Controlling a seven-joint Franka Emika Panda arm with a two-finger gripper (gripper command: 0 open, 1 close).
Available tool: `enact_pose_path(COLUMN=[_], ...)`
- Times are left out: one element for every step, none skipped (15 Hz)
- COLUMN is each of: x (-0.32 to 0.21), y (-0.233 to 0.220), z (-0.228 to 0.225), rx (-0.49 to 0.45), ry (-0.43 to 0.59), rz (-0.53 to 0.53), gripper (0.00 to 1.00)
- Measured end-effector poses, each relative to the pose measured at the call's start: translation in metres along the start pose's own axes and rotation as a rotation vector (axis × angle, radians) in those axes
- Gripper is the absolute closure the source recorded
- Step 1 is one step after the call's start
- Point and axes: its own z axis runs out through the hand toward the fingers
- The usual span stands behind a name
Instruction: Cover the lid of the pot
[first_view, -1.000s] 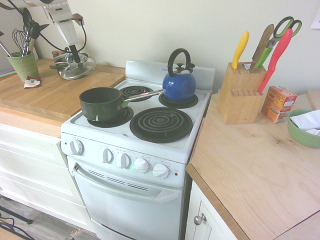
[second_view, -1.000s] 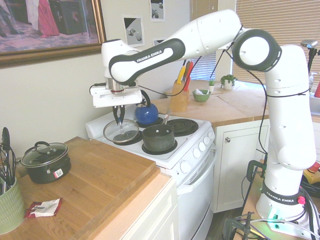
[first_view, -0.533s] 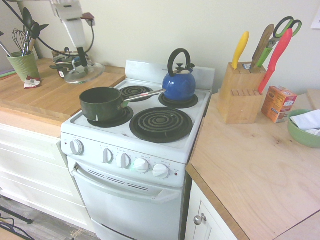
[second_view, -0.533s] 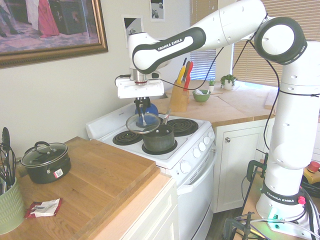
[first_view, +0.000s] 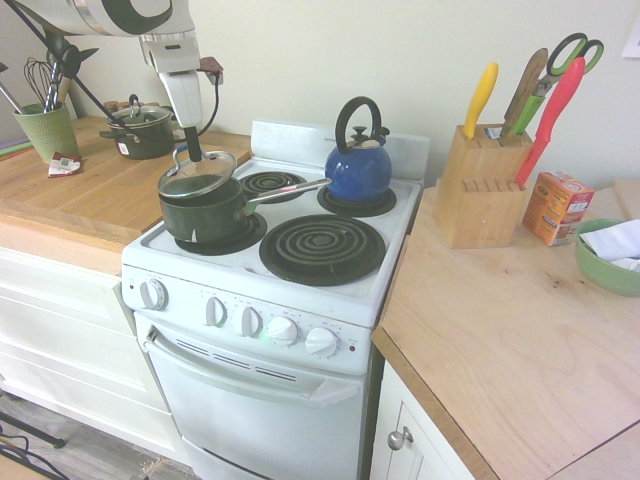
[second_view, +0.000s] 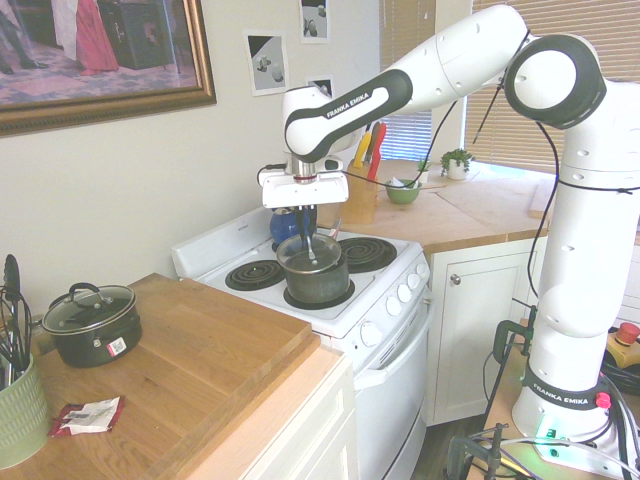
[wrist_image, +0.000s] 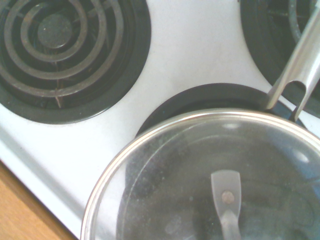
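Observation:
The clear glass lid (first_view: 198, 174) with its silver rim hangs tilted just above the dark green pot (first_view: 205, 218), which stands on the stove's front left burner. My gripper (first_view: 190, 154) comes down from above and is shut on the lid's small metal loop handle. In the second exterior view the gripper (second_view: 309, 242) holds the lid (second_view: 312, 254) over the pot (second_view: 318, 282). The wrist view looks down through the lid (wrist_image: 175, 170) into the pot, with the loop handle (wrist_image: 225, 192) and the pot's long silver handle (wrist_image: 297, 65) in sight.
A blue kettle (first_view: 358, 165) sits on the back right burner, close to the tip of the pot's handle. A squat dark pot (first_view: 140, 130) and a green utensil cup (first_view: 45, 128) stand on the wooden counter to the left. A knife block (first_view: 485, 185) stands right of the stove.
The gripper has carried the lid from above the wooden counter, over the stove's edge, and down to just above the green pot.

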Motion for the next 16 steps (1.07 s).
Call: enact_pose_path(x=[0.002,0.006,0.011,0.014,0.015,0.014,0.013,0.012,0.01,0.008,0.006,0.004,0.002,0.0,-0.002,-0.004], y=[0.0,0.0,0.0,0.0,0.0,0.001,0.002,0.003,0.004,0.004,0.004,0.004,0.004,0.004,0.004,0.004], z=[0.001,0.003,0.003,0.003,0.003,0.005,0.008,0.01,0.011,0.011,0.011,0.011,0.011,0.009,0.007,0.004], rx=[-0.001,0.001,0.002,0.003,0.002,-0.002,-0.008,-0.014,-0.015,-0.015,-0.015,-0.015,-0.014,-0.011,-0.005,0.002], ry=[0.0,0.001,0.001,0.002,0.002,0.002,0.002,0.002,0.002,0.002,0.002,0.003,0.003,0.002,0.002,0.001], rz=[0.004,0.011,0.019,0.025,0.026,0.025,0.023,0.02,0.017,0.012,0.009,0.005,0.001,-0.002,-0.005,-0.009], gripper=[1.0,1.0,1.0,1.0,1.0,1.0,1.0,1.0,1.0,1.0,1.0,1.0,1.0,1.0,1.0,1.0])
